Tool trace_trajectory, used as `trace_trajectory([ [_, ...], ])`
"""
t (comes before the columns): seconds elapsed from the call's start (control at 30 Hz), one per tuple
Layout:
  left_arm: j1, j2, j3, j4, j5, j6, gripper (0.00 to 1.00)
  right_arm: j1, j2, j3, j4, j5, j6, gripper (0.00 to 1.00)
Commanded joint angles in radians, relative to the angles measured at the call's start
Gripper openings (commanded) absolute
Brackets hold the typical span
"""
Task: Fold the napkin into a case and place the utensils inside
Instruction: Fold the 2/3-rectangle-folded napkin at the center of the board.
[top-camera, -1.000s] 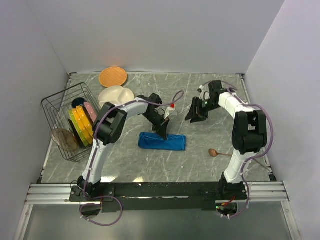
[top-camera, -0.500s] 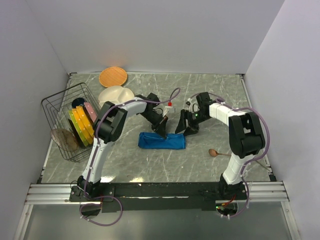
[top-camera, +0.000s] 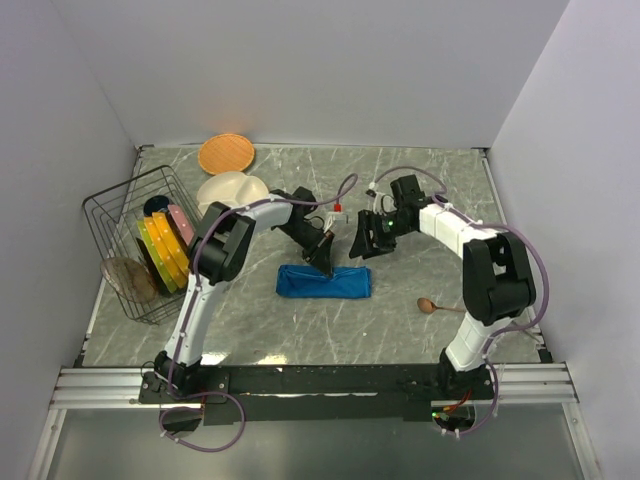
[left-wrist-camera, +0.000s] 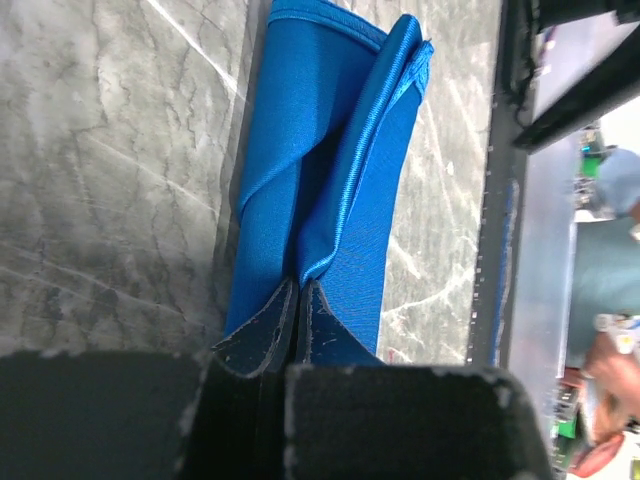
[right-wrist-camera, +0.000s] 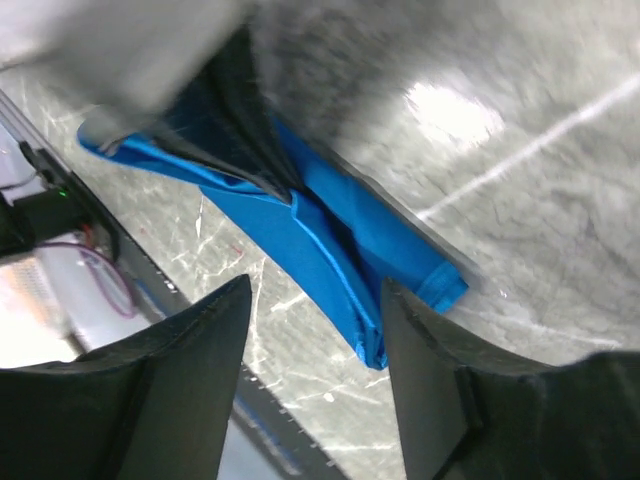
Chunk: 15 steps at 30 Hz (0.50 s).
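Observation:
The blue napkin (top-camera: 323, 281) lies mid-table, folded into a narrow layered case. My left gripper (top-camera: 326, 264) stands over its back edge. In the left wrist view, that gripper (left-wrist-camera: 299, 287) is shut on a raised fold of the napkin's (left-wrist-camera: 345, 140) top layer. My right gripper (top-camera: 359, 243) hovers open just behind the napkin's right end, close to the left one. Its wrist view shows the open gripper (right-wrist-camera: 315, 300) above the cloth (right-wrist-camera: 320, 245), with nothing between the fingers (right-wrist-camera: 190, 350). A brown wooden spoon (top-camera: 431, 306), one of the utensils, rests on the table at the right.
A wire rack (top-camera: 118, 215) with upright coloured plates (top-camera: 160, 250) stands at the left. A white divided plate (top-camera: 232, 190) and an orange plate (top-camera: 225, 153) lie at the back left. White walls close in the table on three sides.
My right gripper has swung left and towards the napkin, ending near the left gripper, with its jaws a little wider. The left gripper keeps its pinch in place.

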Motion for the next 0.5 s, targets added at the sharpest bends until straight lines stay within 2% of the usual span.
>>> trace_trajectory([
  [0.0,0.016,0.064,0.042,-0.027,0.001,0.014,0.01,0.02,-0.086,0.0,0.065,0.025,-0.088,0.58],
  [0.07,0.025,0.077,0.05,-0.042,0.004,0.013,0.01,0.009,-0.132,-0.049,0.088,0.033,-0.116,0.57],
  [0.2,0.033,0.11,0.084,-0.071,0.01,0.017,0.01,0.012,-0.278,-0.124,0.145,0.065,-0.272,0.57],
  [0.47,0.037,0.162,0.131,-0.12,0.017,0.029,0.01,0.182,-0.228,-0.052,0.099,0.261,-0.545,0.57],
])
